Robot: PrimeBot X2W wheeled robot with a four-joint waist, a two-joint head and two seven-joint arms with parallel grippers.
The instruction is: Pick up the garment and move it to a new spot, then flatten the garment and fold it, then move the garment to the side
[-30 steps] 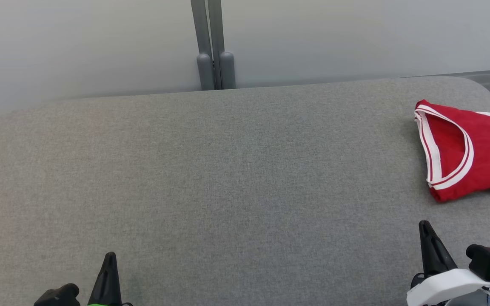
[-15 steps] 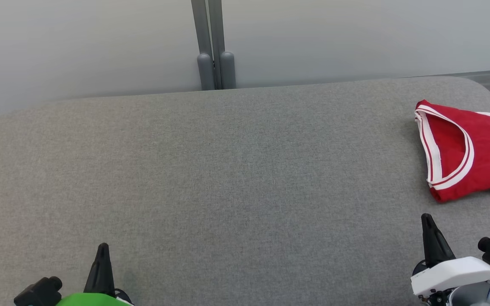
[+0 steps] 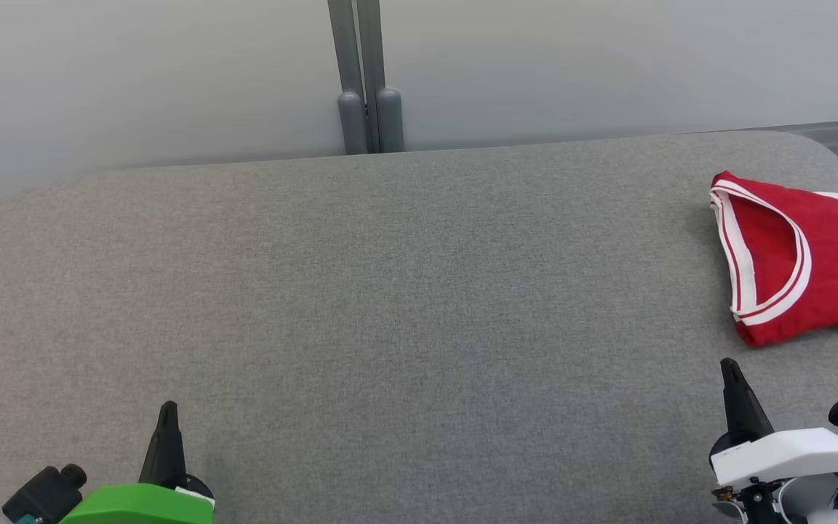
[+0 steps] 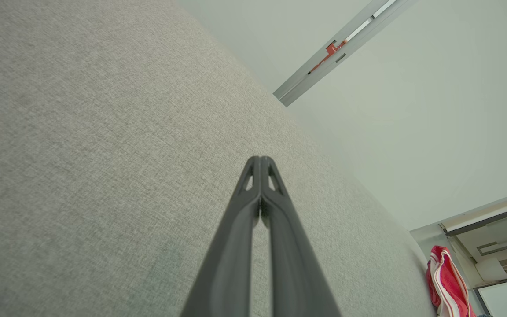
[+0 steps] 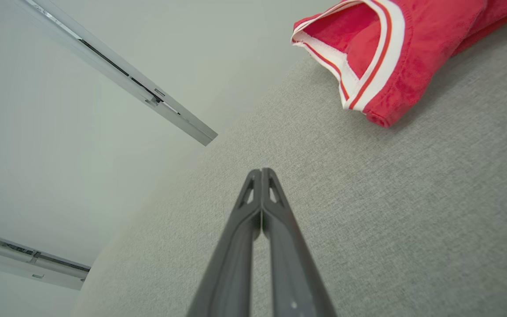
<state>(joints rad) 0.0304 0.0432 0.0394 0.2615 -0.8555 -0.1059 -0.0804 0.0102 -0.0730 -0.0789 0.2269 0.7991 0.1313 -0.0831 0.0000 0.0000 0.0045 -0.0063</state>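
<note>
The garment (image 3: pixel 804 255) is a red jersey with white and red trim, lying folded at the far right of the grey table (image 3: pixel 390 306), partly cut off by the picture's edge. It also shows in the right wrist view as the garment (image 5: pixel 394 53) at the upper right, and as a small red garment (image 4: pixel 447 281) at the lower right of the left wrist view. My right gripper (image 3: pixel 730 367) is shut and empty, a short way in front of the jersey. My left gripper (image 3: pixel 167 409) is shut and empty at the near left, far from it.
A pale wall (image 3: pixel 172 73) with a grey double post (image 3: pixel 366 80) stands behind the table. The table's rounded corners lie at the far left and far right. A grey fabric surface stretches between the two grippers.
Both grippers have crept forward over the table, the left also shifting slightly left. The jersey has not moved.
</note>
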